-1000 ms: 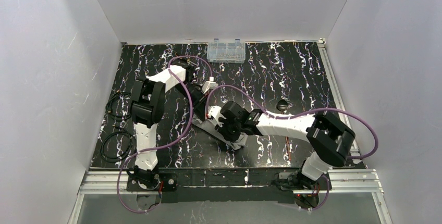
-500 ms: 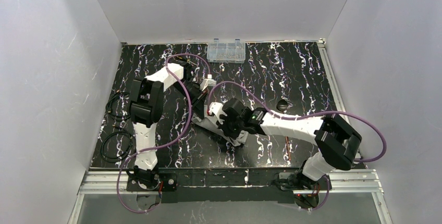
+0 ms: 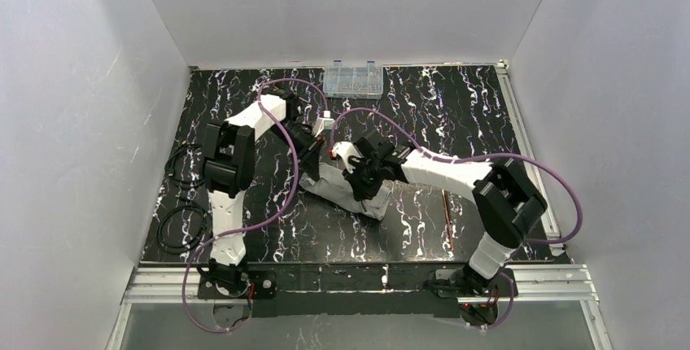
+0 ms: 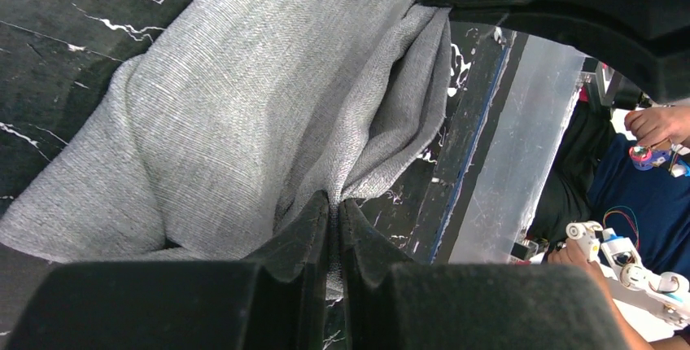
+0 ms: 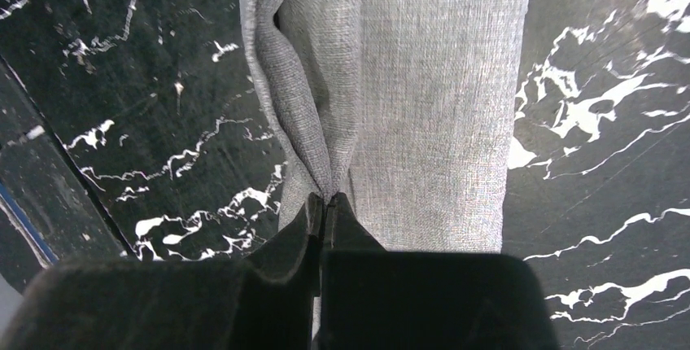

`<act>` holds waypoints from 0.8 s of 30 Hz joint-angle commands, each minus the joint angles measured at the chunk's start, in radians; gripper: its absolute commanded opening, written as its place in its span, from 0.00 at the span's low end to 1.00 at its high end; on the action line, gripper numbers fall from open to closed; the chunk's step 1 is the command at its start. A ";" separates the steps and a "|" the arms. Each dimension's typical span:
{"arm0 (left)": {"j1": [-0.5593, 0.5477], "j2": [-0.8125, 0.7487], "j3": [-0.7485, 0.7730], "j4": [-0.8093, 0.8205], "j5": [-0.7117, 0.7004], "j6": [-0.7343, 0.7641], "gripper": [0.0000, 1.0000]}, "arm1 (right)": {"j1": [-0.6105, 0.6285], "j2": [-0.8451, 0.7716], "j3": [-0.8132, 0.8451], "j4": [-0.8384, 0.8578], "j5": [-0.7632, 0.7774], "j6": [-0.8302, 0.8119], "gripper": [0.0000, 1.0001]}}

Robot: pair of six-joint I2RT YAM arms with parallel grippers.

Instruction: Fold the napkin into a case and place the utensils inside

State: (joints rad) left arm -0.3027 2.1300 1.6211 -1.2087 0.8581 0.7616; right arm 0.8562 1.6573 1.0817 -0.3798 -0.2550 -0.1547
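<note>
The light-grey napkin (image 3: 348,194) lies as a narrow folded bundle at the table's middle, between both arms. My left gripper (image 3: 316,159) is at its far-left end. In the left wrist view the left gripper (image 4: 334,205) is shut on a pinched fold of the napkin (image 4: 228,106). My right gripper (image 3: 358,177) is over the bundle's near side. Seen from the right wrist, the right gripper (image 5: 325,200) is shut on a raised crease of the napkin (image 5: 431,98). One thin copper utensil (image 3: 444,206) lies on the table right of the cloth, under the right arm.
A clear plastic compartment box (image 3: 352,80) stands at the table's back edge. Black cable loops (image 3: 181,221) lie beside the left arm's base. The metal rail (image 3: 358,277) runs along the near edge. White walls close in three sides.
The right gripper has shut on the napkin's crease and moved toward the back and slightly right with it. The left gripper, still shut on the cloth, shifted slightly back.
</note>
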 commanded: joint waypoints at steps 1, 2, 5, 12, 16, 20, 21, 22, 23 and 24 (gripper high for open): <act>0.004 0.032 0.036 -0.009 0.026 -0.018 0.06 | -0.037 0.046 0.061 -0.065 -0.080 -0.047 0.01; 0.004 0.037 0.038 -0.001 0.019 -0.030 0.07 | -0.043 0.053 0.063 -0.068 -0.082 -0.052 0.01; 0.004 0.042 0.037 0.031 -0.006 -0.065 0.07 | -0.067 0.068 0.076 -0.077 -0.084 -0.064 0.01; 0.004 0.059 0.039 0.068 -0.023 -0.131 0.07 | -0.087 0.101 0.116 -0.073 -0.105 -0.059 0.13; 0.004 0.063 0.034 0.067 -0.023 -0.129 0.07 | -0.087 0.073 0.128 -0.050 -0.085 -0.054 0.49; 0.004 0.068 0.034 0.067 -0.006 -0.133 0.07 | -0.090 0.033 0.129 0.065 -0.142 -0.014 0.62; 0.004 0.068 0.033 0.067 -0.003 -0.133 0.07 | -0.091 0.032 0.123 0.115 -0.179 0.011 0.63; 0.004 0.068 0.033 0.067 0.004 -0.134 0.07 | -0.091 0.034 0.117 0.168 -0.213 0.038 0.65; 0.004 0.068 0.032 0.066 0.007 -0.131 0.07 | -0.092 0.041 0.112 0.214 -0.249 0.070 0.68; 0.004 0.068 0.033 0.064 0.010 -0.129 0.07 | -0.091 0.053 0.108 0.261 -0.274 0.105 0.74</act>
State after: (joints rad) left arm -0.3031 2.1883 1.6375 -1.1301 0.8276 0.6323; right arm 0.7677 1.7439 1.1687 -0.3412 -0.3939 -0.1566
